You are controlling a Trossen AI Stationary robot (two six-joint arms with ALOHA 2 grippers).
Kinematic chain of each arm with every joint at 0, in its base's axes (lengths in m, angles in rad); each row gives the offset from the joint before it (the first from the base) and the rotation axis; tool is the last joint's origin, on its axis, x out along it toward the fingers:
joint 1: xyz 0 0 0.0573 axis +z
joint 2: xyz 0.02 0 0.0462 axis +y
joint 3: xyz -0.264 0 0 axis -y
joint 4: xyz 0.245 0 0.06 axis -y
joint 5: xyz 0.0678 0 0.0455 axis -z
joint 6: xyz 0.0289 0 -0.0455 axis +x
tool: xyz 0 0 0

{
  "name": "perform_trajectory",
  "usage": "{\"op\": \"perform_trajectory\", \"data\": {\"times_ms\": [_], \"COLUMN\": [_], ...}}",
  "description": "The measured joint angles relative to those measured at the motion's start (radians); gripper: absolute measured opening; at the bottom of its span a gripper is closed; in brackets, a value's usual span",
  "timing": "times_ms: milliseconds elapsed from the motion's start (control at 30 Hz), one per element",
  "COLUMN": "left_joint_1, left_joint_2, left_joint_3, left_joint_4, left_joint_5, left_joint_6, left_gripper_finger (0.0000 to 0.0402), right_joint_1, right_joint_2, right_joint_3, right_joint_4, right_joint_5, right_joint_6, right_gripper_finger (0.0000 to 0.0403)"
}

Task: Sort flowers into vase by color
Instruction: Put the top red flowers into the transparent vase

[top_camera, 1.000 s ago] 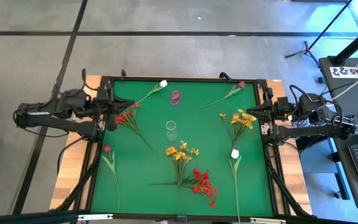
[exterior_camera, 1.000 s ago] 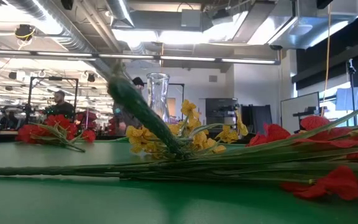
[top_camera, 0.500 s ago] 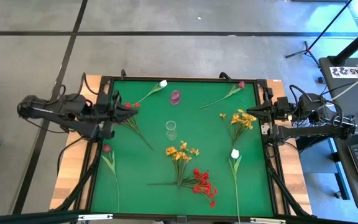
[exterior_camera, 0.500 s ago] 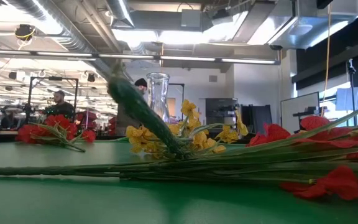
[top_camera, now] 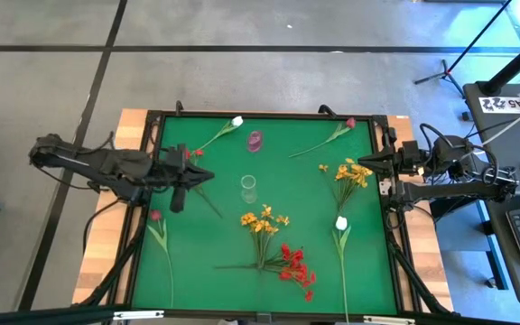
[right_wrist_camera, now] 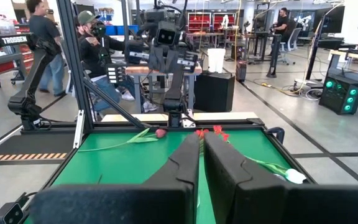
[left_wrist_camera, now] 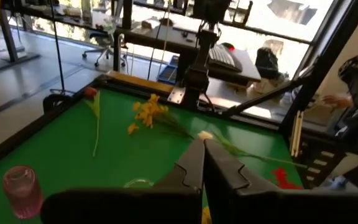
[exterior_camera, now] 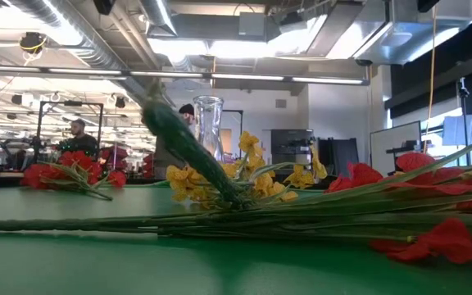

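Artificial flowers lie flat on the green table. On the left are a red spray (top_camera: pixel 190 155) and a red-pink bud (top_camera: pixel 154 215). At the far edge lie a white bud (top_camera: pixel 236 121) and a red-pink bud (top_camera: pixel 350 122). A yellow spray (top_camera: pixel 263 221), a red spray (top_camera: pixel 293 264) and a white bud (top_camera: pixel 340 223) lie nearer. A clear vase (top_camera: pixel 249 188) stands mid-table, with a pink vase (top_camera: pixel 255 140) beyond it. My left gripper (left_wrist_camera: pixel 202 142) is shut and reaches over the left red spray, partly hiding it. My right gripper (right_wrist_camera: pixel 201 135) is shut and waits at the right edge beside another yellow spray (top_camera: pixel 352 173).
A raised black rim (top_camera: pixel 260 115) frames the table. In the low view the clear vase (exterior_camera: pixel 207 123) stands behind the yellow spray (exterior_camera: pixel 220 184), and long green stems (exterior_camera: pixel 220 223) lie across the foreground. People stand in the room beyond the table.
My left arm has reached from the table's left edge toward the middle, coming out over the left red spray with its fingers shut. The flowers and vases have stayed in place.
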Motion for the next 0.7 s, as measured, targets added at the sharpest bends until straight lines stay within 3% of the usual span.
{"op": "perform_trajectory", "data": {"times_ms": [233, 500, 633, 700], "left_joint_1": [-0.012, -0.092, -0.092, -0.082], "left_joint_2": [0.081, 0.153, 0.157, 0.157], "left_joint_3": [0.0, 0.0, 0.0, 0.0], "left_joint_4": [-0.013, -0.119, -0.257, -0.353], "left_joint_5": [0.027, 0.048, -0.008, -0.049], "left_joint_6": [-0.013, -0.069, -0.196, -0.369], "left_gripper_finger": [0.0007, 0.0084, 0.013, 0.0148], "right_joint_1": [0.0, 0.0, 0.0, 0.0], "right_joint_2": [0.0, 0.0, 0.0, 0.0], "right_joint_3": [0.0, 0.0, 0.0, 0.0], "right_joint_4": [0.0, 0.001, 0.001, 0.001], "right_joint_5": [0.0, 0.0, 0.0, 0.0], "right_joint_6": [0.0, 0.0, 0.0, 0.0], "right_gripper_finger": [0.0026, 0.0026, 0.0026, 0.0026]}}
